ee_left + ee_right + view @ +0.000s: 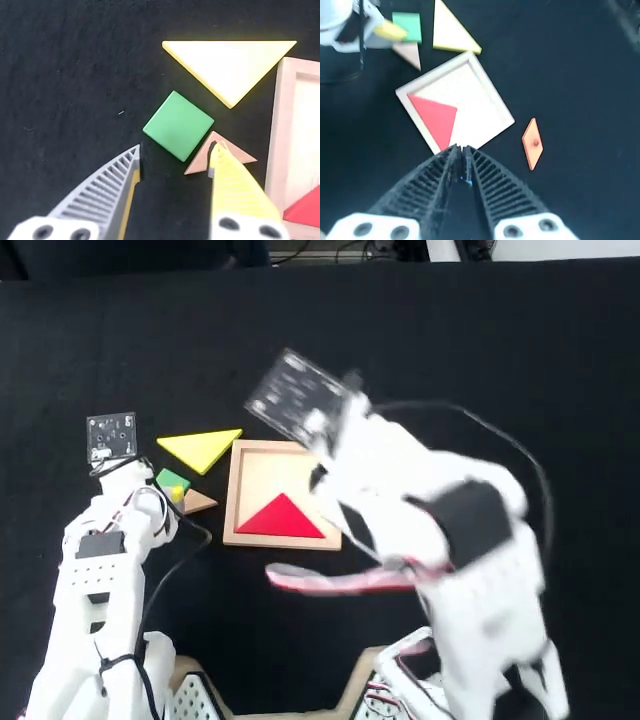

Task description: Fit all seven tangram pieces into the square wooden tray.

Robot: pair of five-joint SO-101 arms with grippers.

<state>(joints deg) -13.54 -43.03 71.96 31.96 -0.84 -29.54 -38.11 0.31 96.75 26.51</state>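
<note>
Right gripper: over the tray's 3 o'clock edge, fingers pressed together. Left gripper: at the tray's 9 o'clock, fingers apart. I log the red triangle inside the tray, 6 o'clock side. Yellow triangle outside at 10 o'clock, green square at 9. Orange parallelogram lies off a tray corner. Tan triangle sits under one left fingertip.

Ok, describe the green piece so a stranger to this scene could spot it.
Find the square wooden tray. Three loose pieces lie together outside one of its edges. The green square sits between the big yellow triangle and the small tan triangle, the only four-sided one there.
</note>
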